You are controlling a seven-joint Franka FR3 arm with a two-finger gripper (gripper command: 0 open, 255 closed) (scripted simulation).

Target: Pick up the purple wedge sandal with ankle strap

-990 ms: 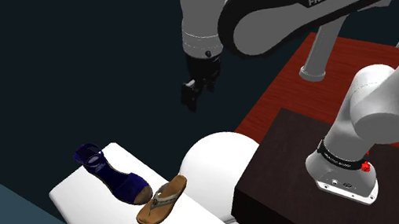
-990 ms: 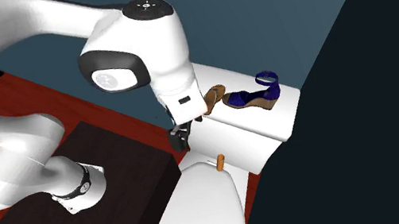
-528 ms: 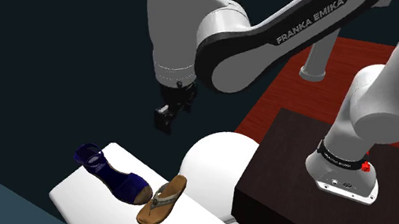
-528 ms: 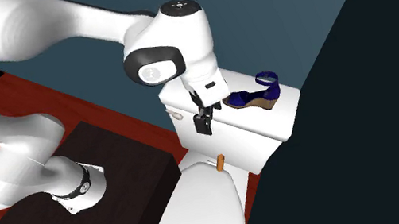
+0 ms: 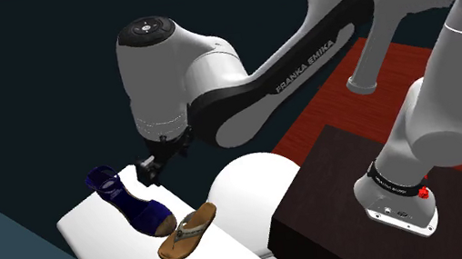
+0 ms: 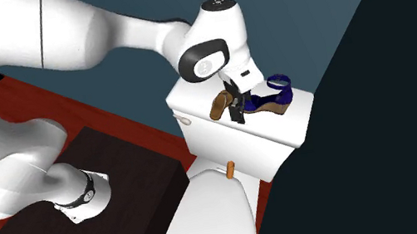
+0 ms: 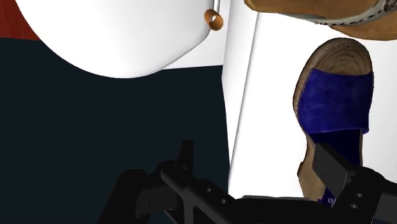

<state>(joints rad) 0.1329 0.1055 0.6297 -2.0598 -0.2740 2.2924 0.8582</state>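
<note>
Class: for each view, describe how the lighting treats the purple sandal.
Shoulder view: dim, the purple sandal nearly navy on the white tank. Second exterior view: brighter, black area at its right. Wrist view: sandal's strap vivid, no glare; gripper flat black.

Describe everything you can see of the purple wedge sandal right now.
The sandal has a deep blue-purple toe band and ankle strap over a tan, rope-textured wedge sole. It stands upright on the white tank lid, toe toward the brown flip-flop; whether they touch is unclear. The open pincer hangs close, not clasping it.
</note>
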